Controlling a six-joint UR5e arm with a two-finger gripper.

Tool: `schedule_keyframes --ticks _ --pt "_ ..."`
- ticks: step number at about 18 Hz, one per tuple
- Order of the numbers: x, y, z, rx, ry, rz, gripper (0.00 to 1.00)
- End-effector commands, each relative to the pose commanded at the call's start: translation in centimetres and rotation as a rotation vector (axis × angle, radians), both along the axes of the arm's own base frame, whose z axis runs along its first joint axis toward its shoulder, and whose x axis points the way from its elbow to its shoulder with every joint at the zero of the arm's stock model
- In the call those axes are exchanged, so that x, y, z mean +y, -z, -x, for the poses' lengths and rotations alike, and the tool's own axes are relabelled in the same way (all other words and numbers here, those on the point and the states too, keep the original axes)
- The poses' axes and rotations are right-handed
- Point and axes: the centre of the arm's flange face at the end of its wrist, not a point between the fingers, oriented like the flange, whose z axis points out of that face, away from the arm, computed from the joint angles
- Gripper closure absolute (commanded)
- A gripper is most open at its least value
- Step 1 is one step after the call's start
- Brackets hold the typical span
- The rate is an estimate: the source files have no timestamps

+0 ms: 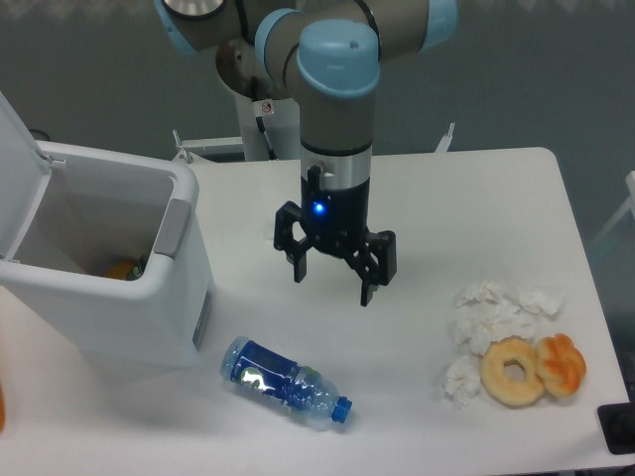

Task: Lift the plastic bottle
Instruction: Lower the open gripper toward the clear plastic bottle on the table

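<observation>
— Since the plastic bottle (285, 383) lay on its side near the front edge of the tabletop (417, 178), with its blue cap toward the right, would you say anything of the pick-up was done?

— Nothing of the lift itself, by my judgement. It rested flat on the surface, just in front of the white bin (109, 268), and nothing touched it.

— And the pincer (334, 277)?

— It hung farther back, above and a little to the right of the bottle, fingers spread and pointing down, with nothing between them. It was clear of the bottle. I judged that lining up over it, coming down, closing and raising were all left to do.

— Count things for me, from the front.

— One bottle. To the right, at much the same depth, two pastries: a pale doughnut (513, 372) and a darker orange bun (562, 364) touching it. Beside them lay crumpled white tissues (496, 315); I made out perhaps four or five wads, but they ran together, so I couldn't be exact.

— Further back?

— One bin on the left, lid raised, with something orange (123, 270) inside, too hidden to name. Then one arm (335, 89), one pincer.
</observation>
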Motion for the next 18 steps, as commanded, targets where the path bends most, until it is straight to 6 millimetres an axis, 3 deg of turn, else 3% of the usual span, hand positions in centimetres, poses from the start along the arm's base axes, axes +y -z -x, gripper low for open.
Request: schedule_keyframes --ticks 7,11,15,18 --pt "-0.32 -0.12 -0.01 0.008 -0.022 0.015 0.0" --pt "-0.19 -0.31 0.16 -0.058 -0.188 -0.042 0.0" --pt "0.06 0.29 0.33 -0.074 -0.218 -0.044 0.0" --pt "0.23 0.32 0.54 -0.119 -0.333 -0.076 0.0"
